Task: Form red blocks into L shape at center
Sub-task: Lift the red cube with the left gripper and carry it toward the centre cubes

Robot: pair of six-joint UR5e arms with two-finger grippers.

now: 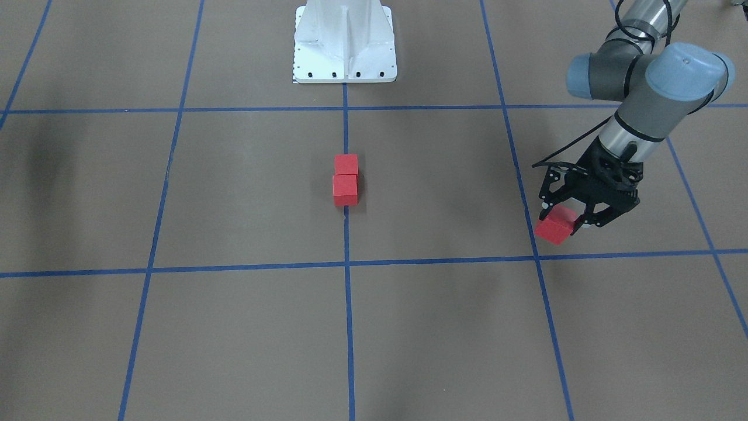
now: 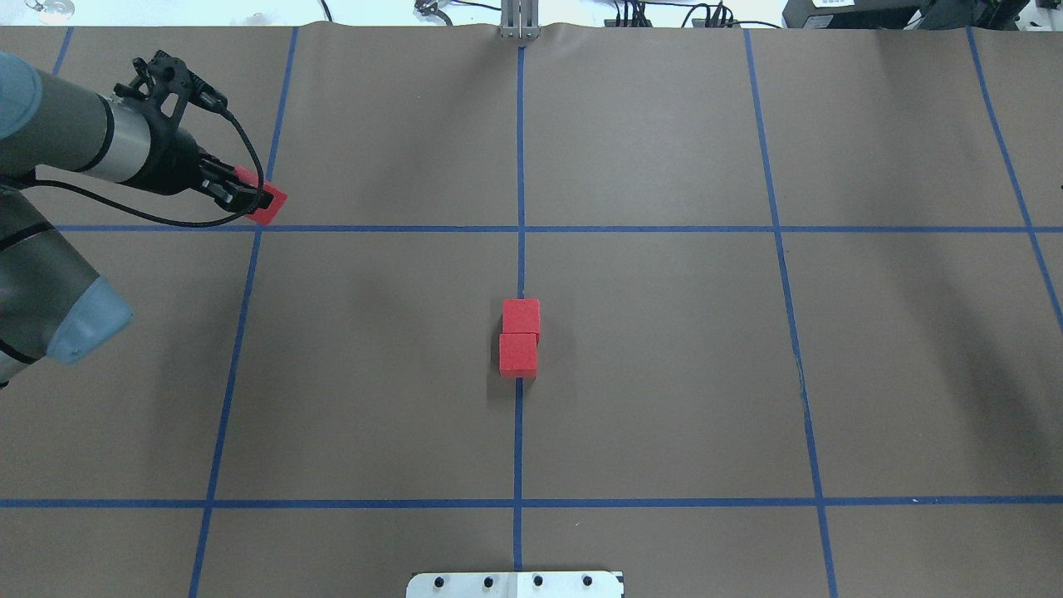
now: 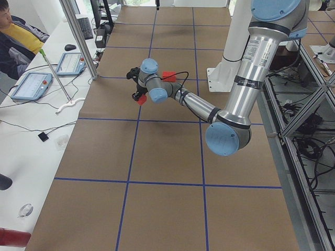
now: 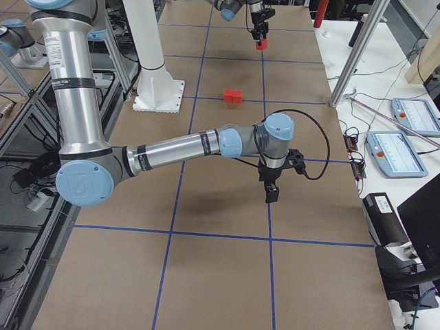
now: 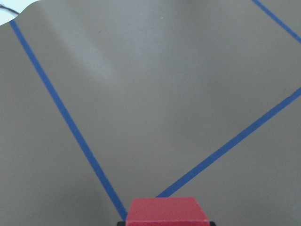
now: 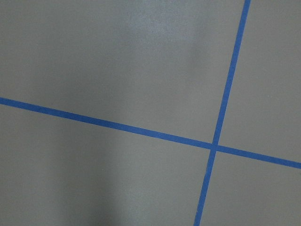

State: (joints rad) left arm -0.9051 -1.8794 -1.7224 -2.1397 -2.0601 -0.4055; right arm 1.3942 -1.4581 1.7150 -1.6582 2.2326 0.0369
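- Where the front-facing camera looks down: pair of red blocks (image 1: pixel 345 181), touching face to face, slightly offset, on the middle tape line (image 1: pixel 349 327) at the center, forward of the white base (image 1: pixel 345 41).
- Same view: left gripper (image 1: pixel 564 216) clamped on a third red block (image 1: pixel 554 231). Block tilted, apparently clear of the floor, beside a tape crossing, well apart from the pair.
- Overhead: third red block protrudes beyond the closed fingers; pair lies along the middle tape line.
- Exterior left: person (image 3: pixel 13 36) seated at a side bench.
- Exterior right: right gripper (image 4: pixel 271 190) points down near a tape crossing; whether its jaws are apart or together cannot be told.
- Left wrist: third red block's top face at the bottom edge, two tape lines converging near it.
- Right wrist: brown floor and one tape cross (image 6: pixel 214 145).
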